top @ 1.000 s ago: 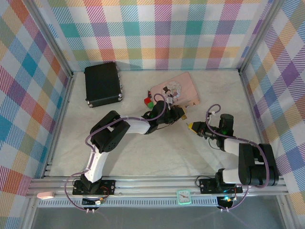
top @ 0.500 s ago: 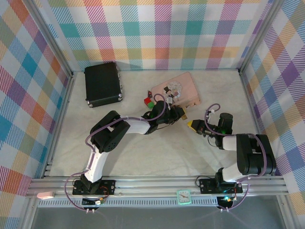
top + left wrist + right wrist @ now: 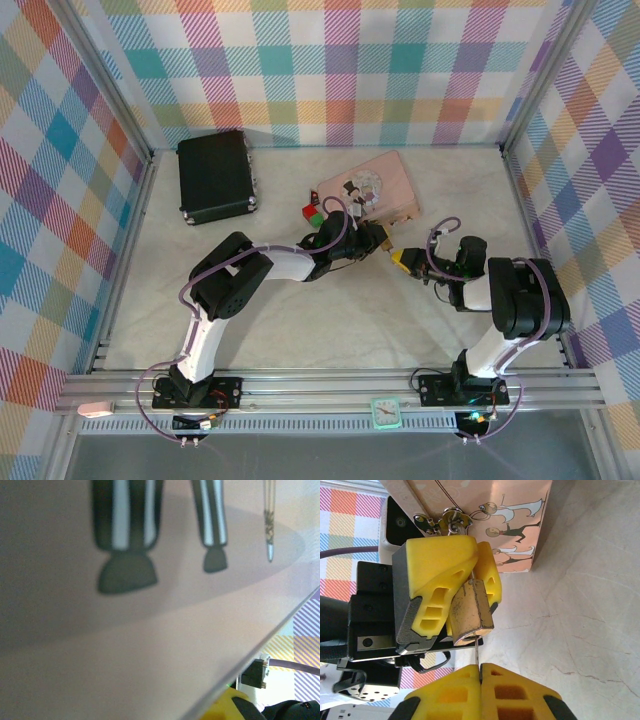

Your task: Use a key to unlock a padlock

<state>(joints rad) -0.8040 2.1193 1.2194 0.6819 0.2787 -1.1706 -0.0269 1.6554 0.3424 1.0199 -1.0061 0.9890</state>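
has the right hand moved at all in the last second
Yes. In the top view the right hand has crept up and slightly left, toward the near corner of the pink box, narrowing its gap to the left hand.

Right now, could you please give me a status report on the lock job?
Left hand shut on padlock, beside pink box. Right hand shut on key, tip at padlock's base. Nothing between them.

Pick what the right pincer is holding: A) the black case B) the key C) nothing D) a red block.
B: in the right wrist view the thin key juts up from the shut right pincer, with its tip at the underside of the brass padlock.
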